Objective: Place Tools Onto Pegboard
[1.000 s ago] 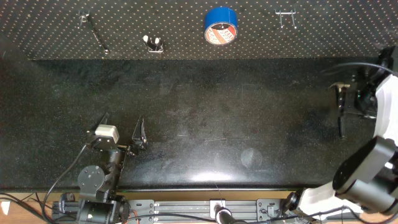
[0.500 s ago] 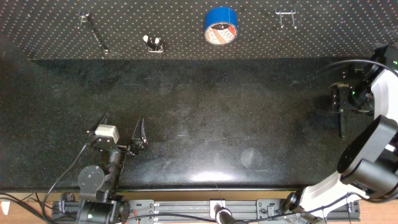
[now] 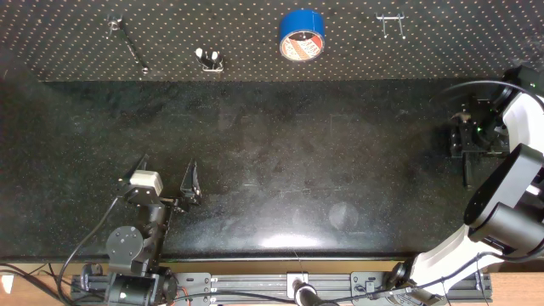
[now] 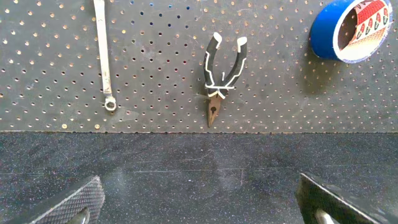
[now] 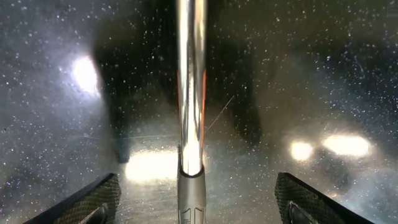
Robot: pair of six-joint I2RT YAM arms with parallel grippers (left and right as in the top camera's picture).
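A slim tool with a shiny metal shaft (image 5: 191, 93) lies on the black table at the far right (image 3: 466, 172). My right gripper (image 5: 196, 200) is open and straddles that shaft, one finger on each side; from above it (image 3: 466, 136) sits over the tool's far end. On the pegboard (image 3: 476, 42) hang a wrench (image 4: 103, 56), black pliers (image 4: 221, 68) and a roll of blue tape (image 4: 351, 28). My left gripper (image 4: 202, 208) stands open and holds nothing, well above the table's front left (image 3: 166, 180), facing the pegboard.
A bare double metal hook (image 3: 390, 25) sticks out of the pegboard right of the tape (image 3: 302, 36). The wrench (image 3: 129, 44) and pliers (image 3: 209, 59) take up the board's left part. The wide black tabletop (image 3: 297, 153) lies between the two arms.
The right arm's wrist has shifted slightly and its gripper has settled over the tool on the table. The left arm has stayed still.
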